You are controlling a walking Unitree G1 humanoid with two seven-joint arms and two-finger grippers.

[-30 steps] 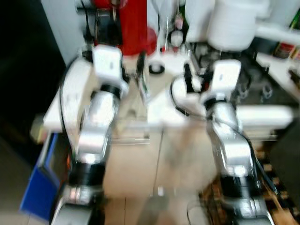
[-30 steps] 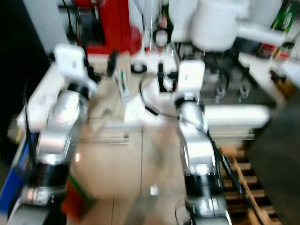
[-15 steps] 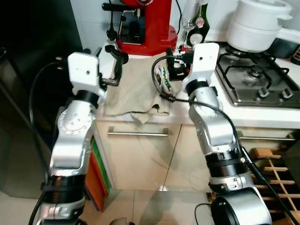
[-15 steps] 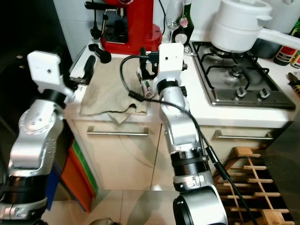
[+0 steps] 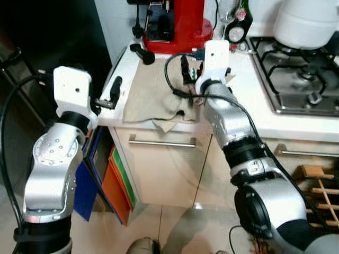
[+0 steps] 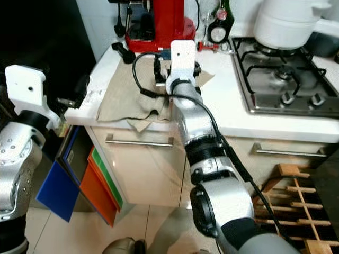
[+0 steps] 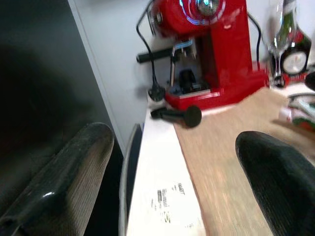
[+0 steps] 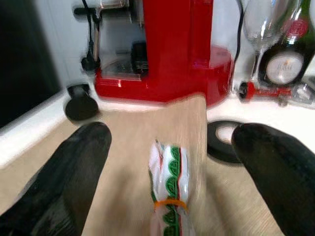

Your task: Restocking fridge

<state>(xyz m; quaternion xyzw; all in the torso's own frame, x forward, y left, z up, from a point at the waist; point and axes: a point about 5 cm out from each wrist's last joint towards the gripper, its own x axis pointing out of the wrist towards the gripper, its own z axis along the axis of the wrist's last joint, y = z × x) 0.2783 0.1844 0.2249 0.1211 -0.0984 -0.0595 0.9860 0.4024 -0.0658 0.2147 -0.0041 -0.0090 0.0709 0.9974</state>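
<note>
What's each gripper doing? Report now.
Left gripper: open, empty, at the counter's left edge.
Right gripper: open, holding nothing, fingers either side of the green-and-white packet.

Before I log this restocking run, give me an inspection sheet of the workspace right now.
Surface: white counter, beige cloth spread on it, one corner hanging over the edge.
Job's things: white and green packet lying on the cloth.
Clutter: red coffee machine, black portafilter, wine glass, dark bottle, tape roll, white pot on the hob.
Grippers: right claw open, straddling the packet; left claw open at the counter's edge.
Cables: black cable looping at the right wrist.
Surroundings: drawers below, coloured folders, wooden rack.
</note>
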